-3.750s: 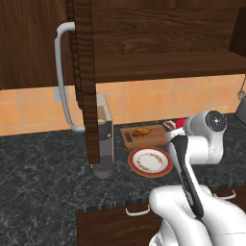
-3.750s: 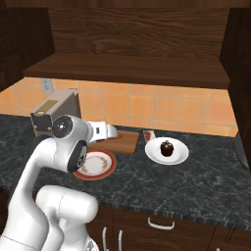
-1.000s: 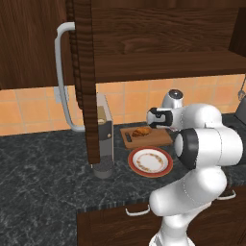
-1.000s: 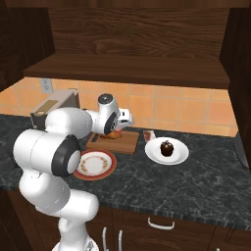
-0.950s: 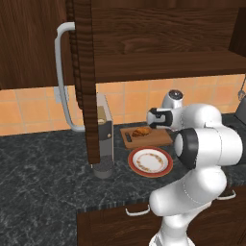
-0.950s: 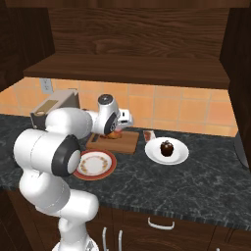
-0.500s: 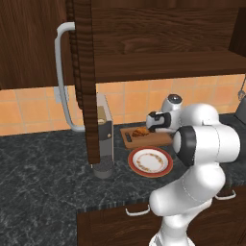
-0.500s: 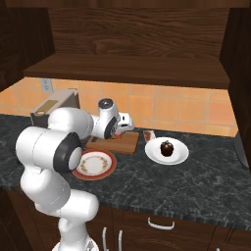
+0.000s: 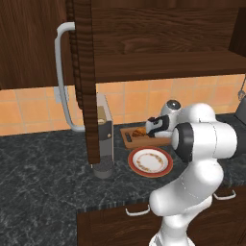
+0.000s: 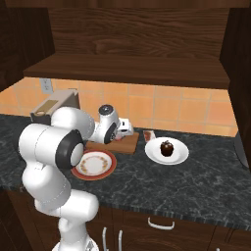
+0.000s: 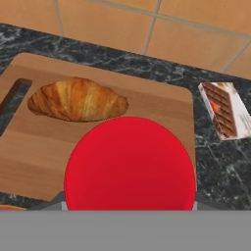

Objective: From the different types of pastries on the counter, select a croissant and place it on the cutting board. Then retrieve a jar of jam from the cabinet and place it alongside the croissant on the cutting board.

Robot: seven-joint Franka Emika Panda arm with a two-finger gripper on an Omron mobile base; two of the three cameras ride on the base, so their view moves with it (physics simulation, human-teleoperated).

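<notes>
Jam jar (image 11: pixel 130 164) coming down over the cutting board (image 11: pixel 162 105), claw (image 9: pixel 153 127) grasping it.

Vs approx 1 s ago, the arm is reaching lower and further over the board; approx 4 s ago it was well back from the board, so the carry leg looks abt done and the set-down is what's left. In the hand view the jar's red top is sitting just in front of the croissant (image 11: pixel 77 100), which is lying on the board's rear half nr the dark strip (image 11: pixel 13 100). Can't tell yet if the jar is touching the wood. The other pastry on its white tray (image 11: pixel 224 109) is resting on the desk (image 11: pixel 218 162) beside the board; cabinet (image 9: pixel 81 72) door hanging open, off to the board's left. Judging: lower, release, w/o nudging the croissant.
</notes>
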